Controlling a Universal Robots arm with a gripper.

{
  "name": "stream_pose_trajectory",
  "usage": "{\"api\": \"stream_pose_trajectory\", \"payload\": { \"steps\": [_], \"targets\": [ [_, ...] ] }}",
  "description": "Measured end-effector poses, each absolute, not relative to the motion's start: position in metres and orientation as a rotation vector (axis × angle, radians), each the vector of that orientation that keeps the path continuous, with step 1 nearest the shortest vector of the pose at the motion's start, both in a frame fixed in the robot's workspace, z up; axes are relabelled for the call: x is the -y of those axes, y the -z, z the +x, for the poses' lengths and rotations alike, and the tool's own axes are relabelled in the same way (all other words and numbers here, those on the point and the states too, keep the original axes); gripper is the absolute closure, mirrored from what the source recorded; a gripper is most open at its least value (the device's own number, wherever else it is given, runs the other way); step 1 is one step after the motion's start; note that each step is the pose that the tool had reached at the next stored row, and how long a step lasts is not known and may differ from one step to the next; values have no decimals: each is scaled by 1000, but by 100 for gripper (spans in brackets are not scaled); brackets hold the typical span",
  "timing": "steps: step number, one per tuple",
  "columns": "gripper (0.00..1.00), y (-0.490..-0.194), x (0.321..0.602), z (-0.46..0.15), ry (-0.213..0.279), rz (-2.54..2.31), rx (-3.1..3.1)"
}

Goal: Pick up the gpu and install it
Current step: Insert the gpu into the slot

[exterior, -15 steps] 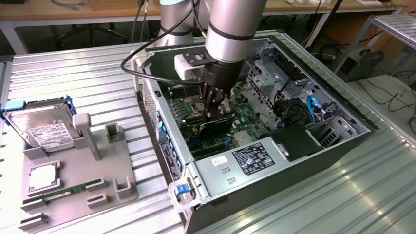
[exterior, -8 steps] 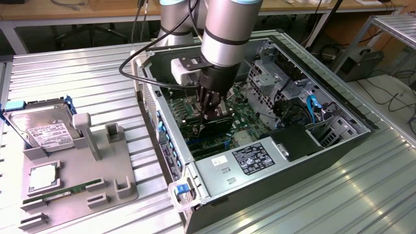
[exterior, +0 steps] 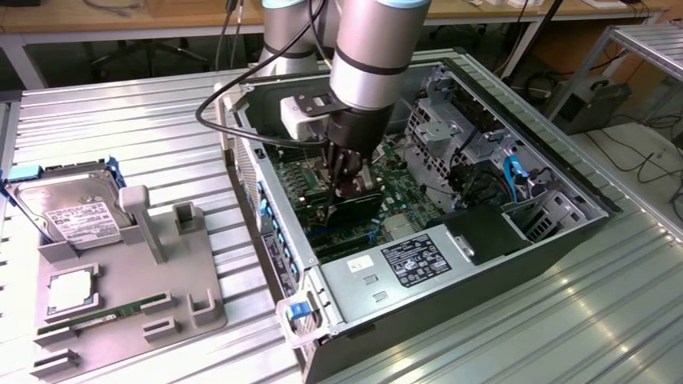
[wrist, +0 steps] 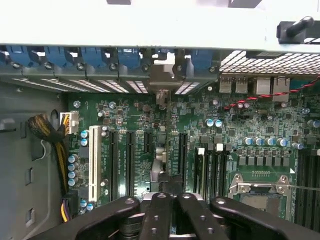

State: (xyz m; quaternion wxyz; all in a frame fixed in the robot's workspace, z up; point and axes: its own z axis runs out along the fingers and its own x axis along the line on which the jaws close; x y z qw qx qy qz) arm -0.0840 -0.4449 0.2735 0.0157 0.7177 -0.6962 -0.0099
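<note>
Standing on edge over the motherboard (wrist: 150, 130): gpu (exterior: 357, 210), thin, dark, bracket (wrist: 162, 75) toward the case (exterior: 353, 304) rear; gripper (exterior: 350, 186) clamping it.

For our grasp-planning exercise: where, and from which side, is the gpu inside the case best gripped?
Its top edge, from straight above: the gpu is thin and stands on edge, with the case walls around it. The gripper is shut on it this way.

The exterior view stands off high above the bench (exterior: 128, 120), looking down at an angle into the open computer case (exterior: 555, 240) with the arm (exterior: 373, 56) reaching in. The wrist view sits close inside that case, facing straight onto the motherboard (wrist: 150, 130), which both views share.
</note>
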Motion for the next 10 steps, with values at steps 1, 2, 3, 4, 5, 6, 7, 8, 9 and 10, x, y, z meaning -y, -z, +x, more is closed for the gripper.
{"api": "stream_pose_trajectory", "payload": {
  "steps": [1,2,3,4,5,6,7,8,9,10],
  "targets": [
    [89,-273,445,-85,30,2232,2165],
    [89,-272,445,-85,30,2232,2165],
    [89,-272,445,-86,30,2232,2165],
    [89,-271,445,-87,30,2233,2165],
    [89,-271,445,-87,30,2233,2164],
    [89,-271,445,-87,30,2234,2164],
    [89,-271,445,-87,30,2234,2163],
    [89,-271,445,-87,30,2235,2162],
    [89,-271,446,-87,30,2235,2162],
    [89,-271,446,-87,30,2236,2162]
  ]
}}
